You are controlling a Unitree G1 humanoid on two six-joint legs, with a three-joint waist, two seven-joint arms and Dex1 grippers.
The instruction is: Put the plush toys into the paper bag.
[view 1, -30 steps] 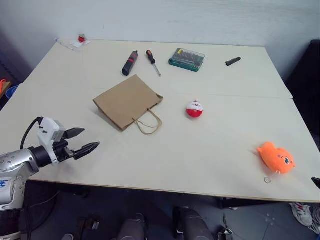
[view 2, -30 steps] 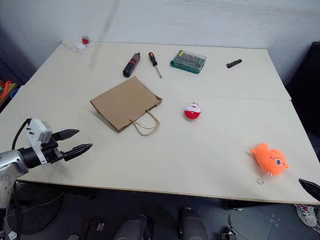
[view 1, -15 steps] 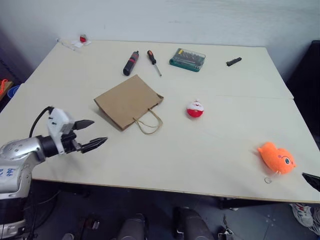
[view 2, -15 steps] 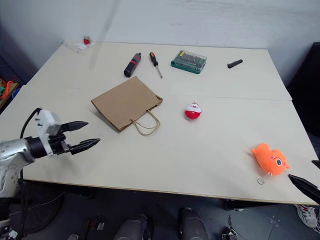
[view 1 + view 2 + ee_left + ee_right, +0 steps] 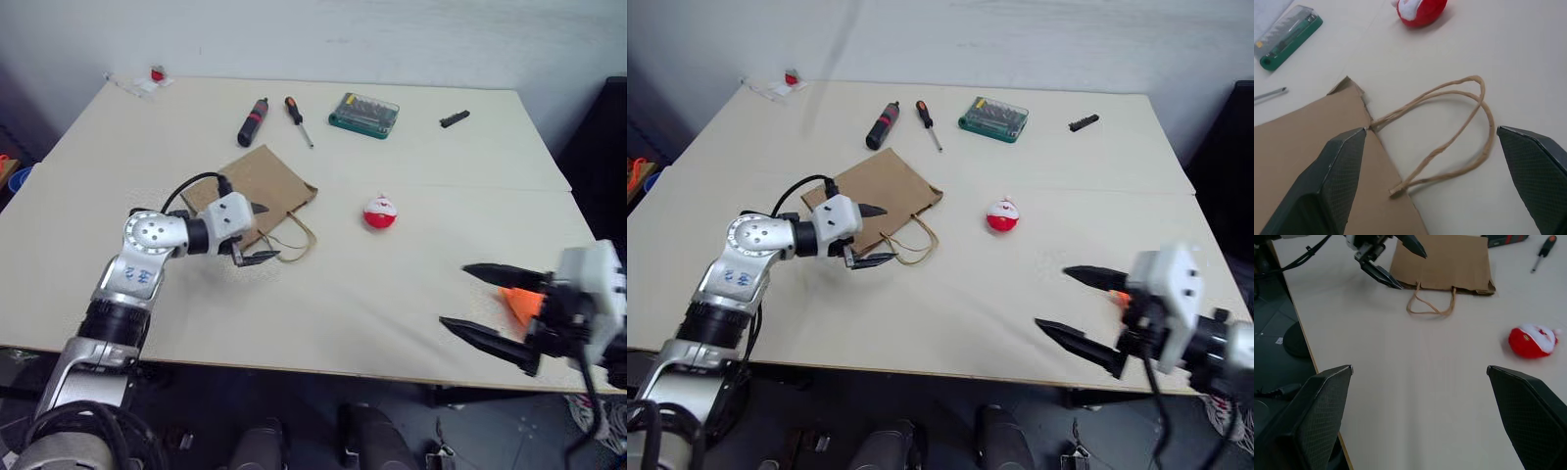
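Note:
The brown paper bag [image 5: 257, 176] lies flat on the table, its cord handles [image 5: 1459, 125] pointing toward the near edge. My left gripper [image 5: 266, 233] hovers open at the bag's handle end, its fingers [image 5: 1339, 176] on either side of the handles with nothing between them. The red-and-white plush ball [image 5: 380, 212] rests to the right of the bag. My right gripper [image 5: 457, 296] stands open and empty near the front right, in front of the orange fish plush [image 5: 520, 303], which is mostly hidden behind it.
Along the far side of the table [image 5: 343, 294] lie a black-and-red tool [image 5: 254, 122], an orange-handled screwdriver [image 5: 297, 118], a green bit case [image 5: 364, 116] and a small black piece [image 5: 455, 118]. A small red-and-white item [image 5: 155, 76] sits at the far left corner.
My left gripper swung right and forward from the table's left front edge to the bag's handles. My right gripper came in from the right edge and now covers most of the orange fish.

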